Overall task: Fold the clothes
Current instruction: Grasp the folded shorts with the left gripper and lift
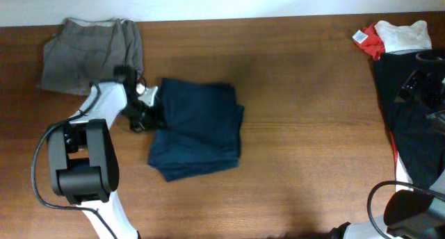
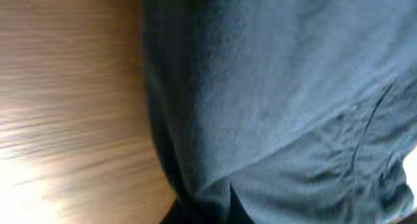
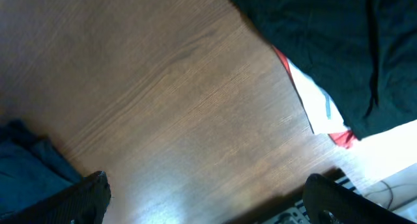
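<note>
The navy-blue shorts [image 1: 198, 128] lie folded into a rough rectangle left of the table's middle. My left gripper [image 1: 144, 117] is at their left edge. In the left wrist view the blue fabric [image 2: 273, 87] fills most of the frame and bunches into the jaws [image 2: 225, 208], which are shut on it. My right gripper [image 3: 205, 185] is open and empty above bare wood, hovering by the black garment [image 1: 410, 128] at the right edge. Grey-khaki trousers [image 1: 90, 55] lie folded at the back left. Red [image 1: 374, 41] and white [image 1: 403, 36] pieces lie at the back right.
The wooden table [image 1: 306, 128] shows bare wood between the shorts and the black garment. The right wrist view shows the black garment [image 3: 326, 42], a red-and-white piece [image 3: 319, 110] under it and a corner of the shorts [image 3: 26, 168]. The left arm's base [image 1: 80, 162] stands at the front left.
</note>
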{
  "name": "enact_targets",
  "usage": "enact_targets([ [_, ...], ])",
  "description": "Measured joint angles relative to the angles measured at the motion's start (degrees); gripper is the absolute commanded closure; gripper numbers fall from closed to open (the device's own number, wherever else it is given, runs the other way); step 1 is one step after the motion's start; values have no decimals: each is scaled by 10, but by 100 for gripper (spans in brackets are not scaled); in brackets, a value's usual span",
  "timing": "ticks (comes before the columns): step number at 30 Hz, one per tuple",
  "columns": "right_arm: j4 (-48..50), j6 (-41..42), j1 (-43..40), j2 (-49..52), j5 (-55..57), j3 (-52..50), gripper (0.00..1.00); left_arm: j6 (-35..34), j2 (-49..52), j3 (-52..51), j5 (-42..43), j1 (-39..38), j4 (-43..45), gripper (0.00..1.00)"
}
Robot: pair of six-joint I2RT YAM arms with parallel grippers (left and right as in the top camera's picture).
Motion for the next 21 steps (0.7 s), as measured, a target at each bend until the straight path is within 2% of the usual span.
enact_targets([
  [1,0,0,0,0,0,0,2,-1,1,19,-16,0,-11,99],
  [3,1,0,0,0,0,0,2,1,5,123,-72,2,-52,99],
  [8,0,0,0,0,0,0,2,8,6,289,-134,6,-47,99],
  [17,0,0,0,0,0,0,2,39,6,332,-255,12,-13,99],
  [21,0,0,0,0,0,0,2,78,6,333,-298,12,-3,99],
])
